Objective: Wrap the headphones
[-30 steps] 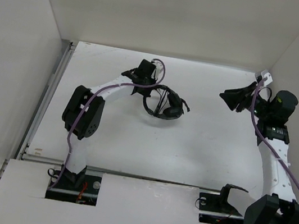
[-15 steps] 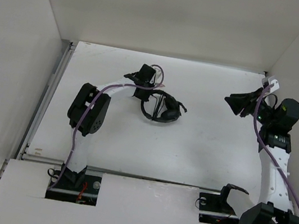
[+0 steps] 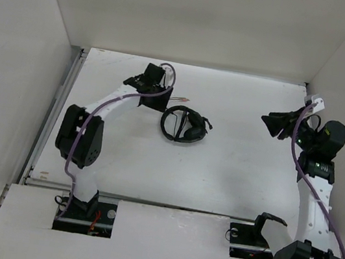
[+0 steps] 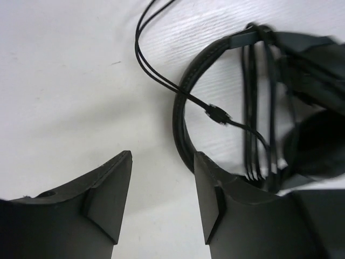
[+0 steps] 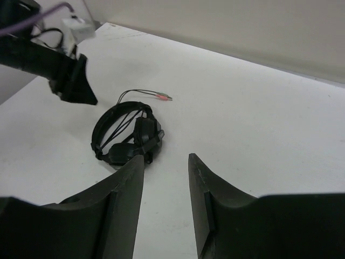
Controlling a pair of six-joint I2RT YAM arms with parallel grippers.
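The black headphones (image 3: pixel 185 124) lie on the white table, cord wound across the headband. The cord's loose end with reddish tips (image 3: pixel 181 98) lies on the table just behind them. My left gripper (image 3: pixel 157 101) is open and empty, just left of the headband and clear of it. In the left wrist view the headband (image 4: pixel 186 108) and cord (image 4: pixel 161 81) lie beside my right finger (image 4: pixel 215 199). My right gripper (image 3: pixel 272 122) is open and empty, raised at the far right. Its view shows the headphones (image 5: pixel 126 137) and the reddish tips (image 5: pixel 163 97) at a distance.
White walls enclose the table (image 3: pixel 231 172) on the left, back and right. A metal rail (image 3: pixel 58 105) runs along the left edge. The left arm (image 5: pixel 48 59) shows in the right wrist view's upper left.
My left gripper has let go of the headphones and drawn back to the left. The headphones have settled on the table. My right gripper has shifted slightly right.
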